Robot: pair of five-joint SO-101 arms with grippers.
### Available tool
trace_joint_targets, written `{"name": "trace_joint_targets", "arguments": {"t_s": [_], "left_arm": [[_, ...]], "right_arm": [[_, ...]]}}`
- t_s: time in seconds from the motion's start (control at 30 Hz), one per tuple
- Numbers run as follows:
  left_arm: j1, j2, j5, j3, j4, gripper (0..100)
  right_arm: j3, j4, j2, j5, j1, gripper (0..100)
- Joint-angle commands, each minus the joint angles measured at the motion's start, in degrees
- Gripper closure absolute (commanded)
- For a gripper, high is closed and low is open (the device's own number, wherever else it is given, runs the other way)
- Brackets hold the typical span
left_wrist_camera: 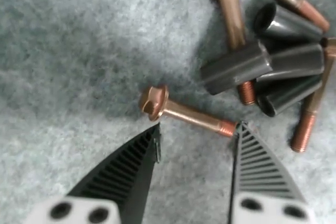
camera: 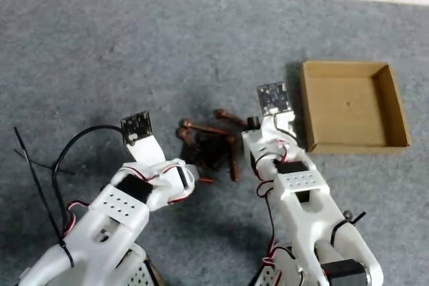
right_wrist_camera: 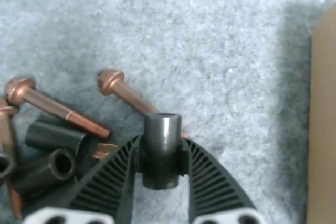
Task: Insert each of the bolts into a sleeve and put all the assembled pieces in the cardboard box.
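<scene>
Several copper bolts and dark sleeves lie in a loose pile (camera: pixel 211 144) on the grey carpet between the arms. My left gripper (left_wrist_camera: pixel 198 129) is open, its fingertips just short of either end of a single bolt (left_wrist_camera: pixel 184 113) lying apart from the pile. Behind that bolt sit dark sleeves (left_wrist_camera: pixel 236 69) over more bolts. My right gripper (right_wrist_camera: pixel 161 150) is shut on an upright dark sleeve (right_wrist_camera: pixel 163 129), at the pile's box-side edge (camera: pixel 253 124). A bolt (right_wrist_camera: pixel 126 94) lies just behind the held sleeve. The cardboard box (camera: pixel 392 98) stands empty at the right.
A black cable and a long cable tie stick out from my left arm above the carpet. The box's wall (right_wrist_camera: pixel 323 129) is close beside my right gripper. Open carpet (camera: pixel 134 51) stretches toward the back.
</scene>
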Motion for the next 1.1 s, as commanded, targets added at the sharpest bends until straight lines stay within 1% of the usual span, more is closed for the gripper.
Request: {"name": "trace_joint_targets", "arguments": {"t_s": [0.0, 0.23, 0.3, 0.37, 0.47, 0.53, 0.63, 0.9, 1.07], "left_arm": [[0.57, -1.36, 0.53, -0.4, -0.97, 79], [0.31, -1.19, 0.53, -0.66, -0.97, 79], [0.31, 0.84, 0.53, -1.1, -1.32, 79], [-0.13, 5.23, 0.53, -2.24, -3.43, 79], [-3.12, 14.29, 0.53, -5.93, -5.54, 79], [-4.79, 19.74, 0.62, -9.19, -5.54, 79], [-5.14, 25.98, 0.62, -12.97, -5.54, 79], [-5.05, 27.3, 0.7, -14.2, -3.69, 79], [-6.99, 28.62, 0.7, -15.87, -3.69, 79]], "right_arm": [[-0.48, -1.63, -1.71, 0.44, 0.66, 99.5], [-0.4, -1.54, -1.71, 0.44, 0.66, 99.5], [-0.4, -1.45, -1.71, 0.35, 0.66, 99.5], [-0.4, -1.45, -1.71, 0.26, 0.66, 99.5], [-0.4, -1.36, -1.71, 0.35, 0.66, 99.5], [-0.4, -1.36, -1.71, 0.35, 0.66, 99.5], [-0.4, -1.36, -1.71, 0.35, 0.66, 99.5], [-0.4, -1.36, -1.71, 0.44, 0.66, 99.5], [-0.4, -1.36, -1.71, 0.44, 0.66, 99.5]]}}
